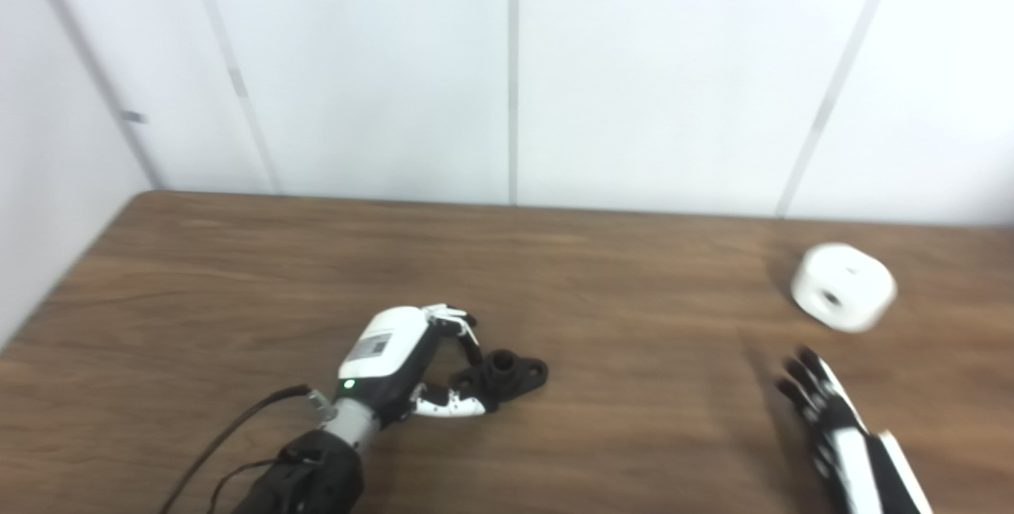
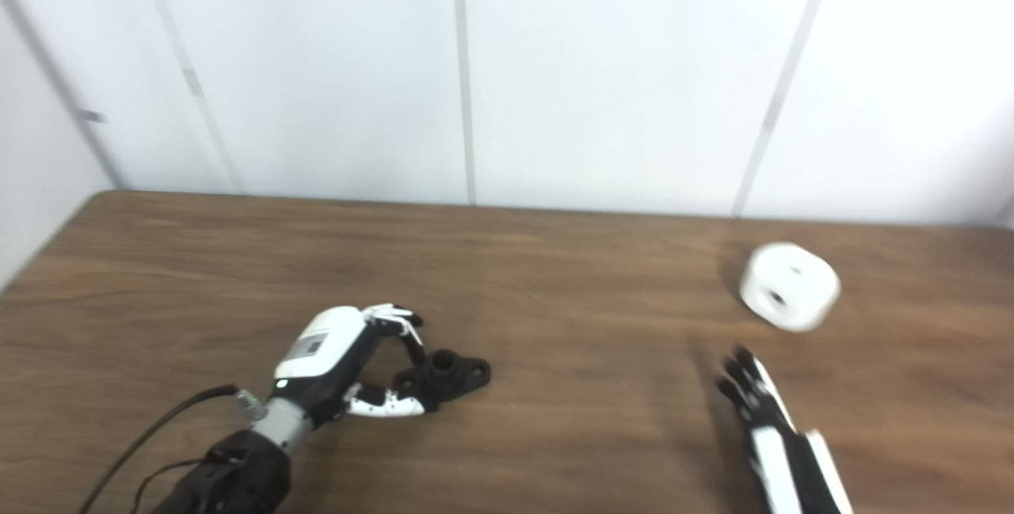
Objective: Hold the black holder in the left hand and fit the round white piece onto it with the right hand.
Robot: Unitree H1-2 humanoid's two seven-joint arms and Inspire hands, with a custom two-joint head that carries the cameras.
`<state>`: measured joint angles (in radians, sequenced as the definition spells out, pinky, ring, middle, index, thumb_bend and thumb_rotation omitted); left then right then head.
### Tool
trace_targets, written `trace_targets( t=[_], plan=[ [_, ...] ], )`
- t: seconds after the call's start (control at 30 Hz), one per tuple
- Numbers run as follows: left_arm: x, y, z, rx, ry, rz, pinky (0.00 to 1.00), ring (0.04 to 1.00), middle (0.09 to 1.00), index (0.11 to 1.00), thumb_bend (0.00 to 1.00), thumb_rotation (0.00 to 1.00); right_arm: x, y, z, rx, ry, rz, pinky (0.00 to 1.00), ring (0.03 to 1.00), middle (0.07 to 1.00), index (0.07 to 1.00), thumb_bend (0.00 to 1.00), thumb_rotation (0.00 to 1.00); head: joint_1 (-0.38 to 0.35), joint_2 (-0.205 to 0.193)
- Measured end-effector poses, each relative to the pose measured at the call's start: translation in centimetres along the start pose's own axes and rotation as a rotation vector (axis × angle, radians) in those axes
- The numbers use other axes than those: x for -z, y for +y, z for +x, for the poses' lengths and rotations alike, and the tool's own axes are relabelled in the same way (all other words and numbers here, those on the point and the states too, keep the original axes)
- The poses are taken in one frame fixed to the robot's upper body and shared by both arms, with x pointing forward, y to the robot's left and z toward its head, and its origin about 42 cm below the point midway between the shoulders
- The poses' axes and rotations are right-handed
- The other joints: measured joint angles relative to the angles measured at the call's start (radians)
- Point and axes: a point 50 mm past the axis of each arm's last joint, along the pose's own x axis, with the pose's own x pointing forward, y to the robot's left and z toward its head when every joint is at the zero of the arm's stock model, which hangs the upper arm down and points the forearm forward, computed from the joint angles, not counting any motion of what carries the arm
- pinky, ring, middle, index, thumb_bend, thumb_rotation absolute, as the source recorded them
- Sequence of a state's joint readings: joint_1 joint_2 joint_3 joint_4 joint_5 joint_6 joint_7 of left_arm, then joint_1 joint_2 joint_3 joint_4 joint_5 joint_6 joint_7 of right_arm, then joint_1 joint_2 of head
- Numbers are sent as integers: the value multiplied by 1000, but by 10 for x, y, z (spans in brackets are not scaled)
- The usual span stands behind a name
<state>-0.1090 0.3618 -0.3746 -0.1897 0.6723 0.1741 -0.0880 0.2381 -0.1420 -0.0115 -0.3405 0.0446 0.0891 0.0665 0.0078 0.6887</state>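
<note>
The black holder point(image 1: 507, 372) lies flat on the wooden table point(image 1: 238, 276), near the front middle. My left hand point(image 1: 412, 363) is at its left end, fingers curled over it from above and thumb under its near side; it rests on the table. The round white piece point(image 1: 843, 286), a short cylinder with a hole in its side, sits at the far right. My right hand point(image 1: 820, 403) is open, fingers straight and pointing away, a little short of the white piece and to its left, touching nothing.
White wall panels point(image 1: 507, 70) rise behind the table's back edge. A black cable point(image 1: 230, 427) trails from my left wrist toward the front left. Bare wood lies between the holder and the white piece.
</note>
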Motion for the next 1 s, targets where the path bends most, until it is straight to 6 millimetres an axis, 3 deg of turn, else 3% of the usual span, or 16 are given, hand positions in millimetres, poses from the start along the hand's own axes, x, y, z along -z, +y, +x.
trace_targets(
  t=[0.63, 0.8, 1.0],
  plan=[
    [-33, -33, -40, 88, -144, -44, 800, 887, 810, 489, 517, 53, -14, 5, -1, 11, 53, 6, 1000, 978, 972, 974, 628, 1000, -49, 80],
    [-34, -34, -41, 89, -142, -45, 814, 889, 810, 489, 516, 54, -21, -4, -2, 50, 78, -14, 1000, 949, 950, 955, 643, 995, -52, 84],
    [-34, -37, -45, 93, -134, -41, 840, 893, 811, 489, 517, 52, -39, -23, 13, 109, 34, -22, 1000, 953, 956, 966, 572, 945, -65, 101]
  ],
)
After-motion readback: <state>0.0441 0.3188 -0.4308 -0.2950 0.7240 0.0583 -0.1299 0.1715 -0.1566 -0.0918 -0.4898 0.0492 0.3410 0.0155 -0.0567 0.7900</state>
